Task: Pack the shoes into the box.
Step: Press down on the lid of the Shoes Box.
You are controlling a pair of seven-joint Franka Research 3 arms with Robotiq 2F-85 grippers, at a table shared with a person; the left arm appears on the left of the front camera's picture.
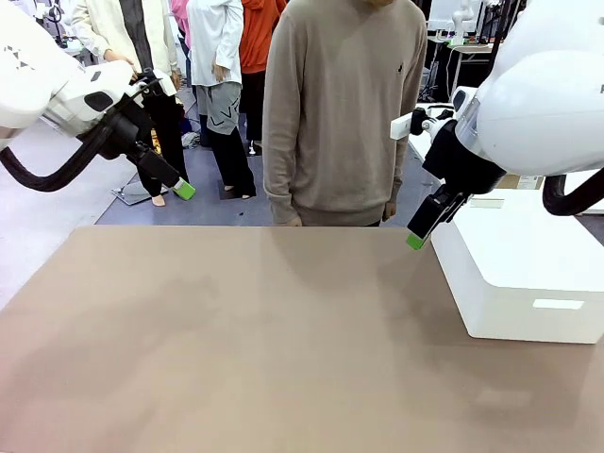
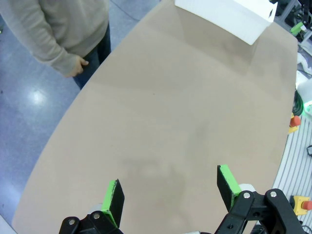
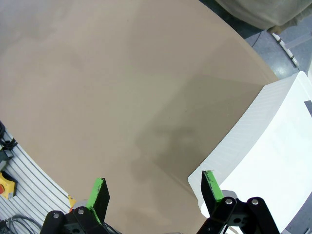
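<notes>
Front view: the brown table (image 1: 236, 340) is one wide bare stretch from its far edge to the near edge. The person (image 1: 344, 113) in a beige sweater stands right at the far edge, about the middle, arms hanging down. The left gripper (image 1: 179, 186) hangs high over the left part of the table, well above the surface. The right gripper (image 1: 420, 231) is up in the air just over the far-right part of the table, right beside the near corner of the white box (image 1: 528, 274). That smooth white box sits on the right side and runs off the picture's right edge; a pale rectangular slot on its front face, no print that I can read.

Left wrist view: the left gripper (image 2: 170, 195) has its fingers (image 2: 113, 197) spread wide with nothing between them, bare tabletop underneath. The table's long curved edge runs along the left with blue floor past it, and the person's hand (image 2: 75, 66) hangs just off that edge. White box (image 2: 229, 17) is way off at the far end.

Right wrist view: the right gripper (image 3: 153, 195) is spread wide too and holding nothing. One green pad (image 3: 209, 183) sits just over the box's corner; I can't tell if it touches. The white box (image 3: 273, 146) fills the right, open brown table (image 3: 97, 87) everywhere to the left.
</notes>
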